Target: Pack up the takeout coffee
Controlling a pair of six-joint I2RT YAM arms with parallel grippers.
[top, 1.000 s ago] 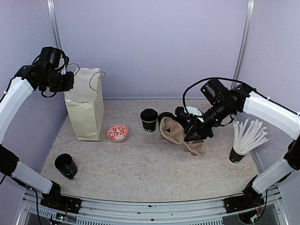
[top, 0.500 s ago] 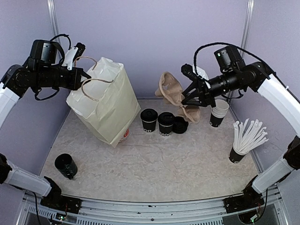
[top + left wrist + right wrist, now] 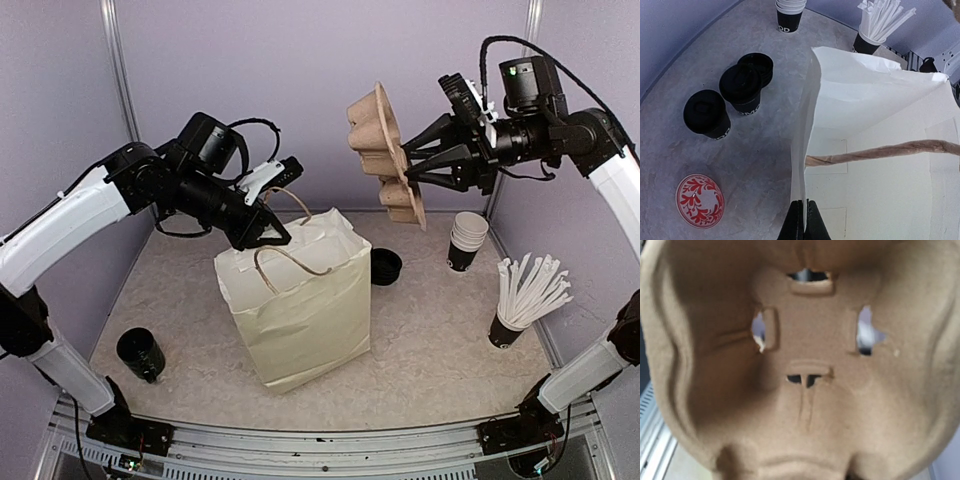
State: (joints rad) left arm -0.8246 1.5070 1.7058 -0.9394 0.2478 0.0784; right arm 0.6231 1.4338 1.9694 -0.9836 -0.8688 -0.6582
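I've got the left gripper [image 3: 802, 214] pinching the paper bag [image 3: 300, 310] by its rim, the right gripper [image 3: 412, 172] clamped on the cardboard carrier [image 3: 380, 135] above the bag, and the takeout coffee [image 3: 742, 90] sitting just beside the bag.

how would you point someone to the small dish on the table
Find the big white bag the left pincer holds. Beside it on the table, near two lidded cups, lies a flat round dish. It alone is red and white; the cups are black.
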